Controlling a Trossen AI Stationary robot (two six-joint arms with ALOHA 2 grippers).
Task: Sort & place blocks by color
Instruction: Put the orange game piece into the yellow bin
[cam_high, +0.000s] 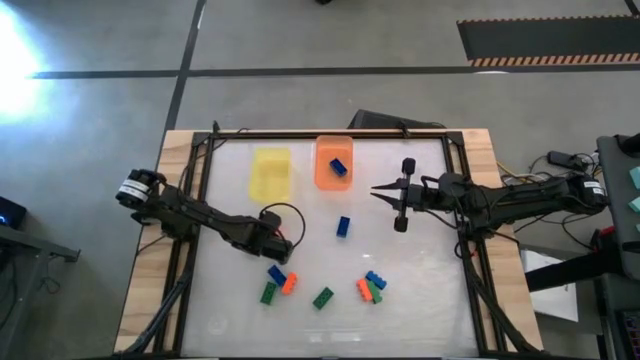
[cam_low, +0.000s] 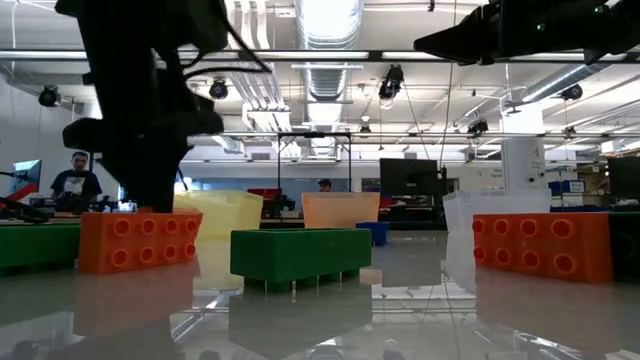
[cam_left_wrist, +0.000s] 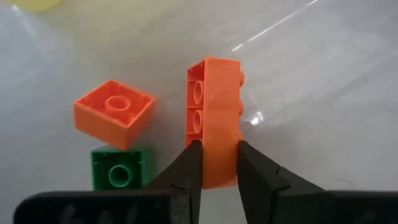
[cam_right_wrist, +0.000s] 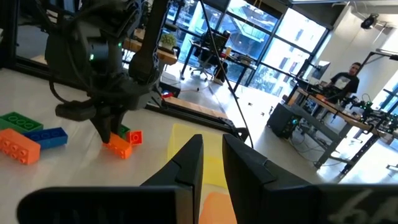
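Note:
My left gripper (cam_high: 282, 252) (cam_left_wrist: 217, 146) is low behind the near-left group of blocks, shut on an orange block (cam_left_wrist: 214, 118) (cam_low: 140, 240). Beside it lie a square orange block (cam_left_wrist: 114, 112), underside up, and a green block (cam_left_wrist: 121, 168). A blue block (cam_high: 276, 272) lies close by. A single green block (cam_high: 322, 298) and an orange, green and blue cluster (cam_high: 370, 288) lie nearer the right. One blue block (cam_high: 343, 227) lies mid-table and another (cam_high: 338, 167) lies in the orange tray. My right gripper (cam_high: 375, 190) (cam_right_wrist: 212, 140) hovers open beside the orange tray, holding nothing. My left gripper pinches the orange block between its two fingers at one end (cam_left_wrist: 217, 168), one finger on the hollow underside and one on the studded face. The fingers come from above, slanting down. The block lies on its side; the low view hides its lower edge (cam_low: 140, 268) behind another orange block.
A yellow tray (cam_high: 270, 172) and an orange tray (cam_high: 330, 180) stand side by side at the table's far middle. A black frame (cam_high: 460, 200) rims the white table top. People sit at desks in the room beyond.

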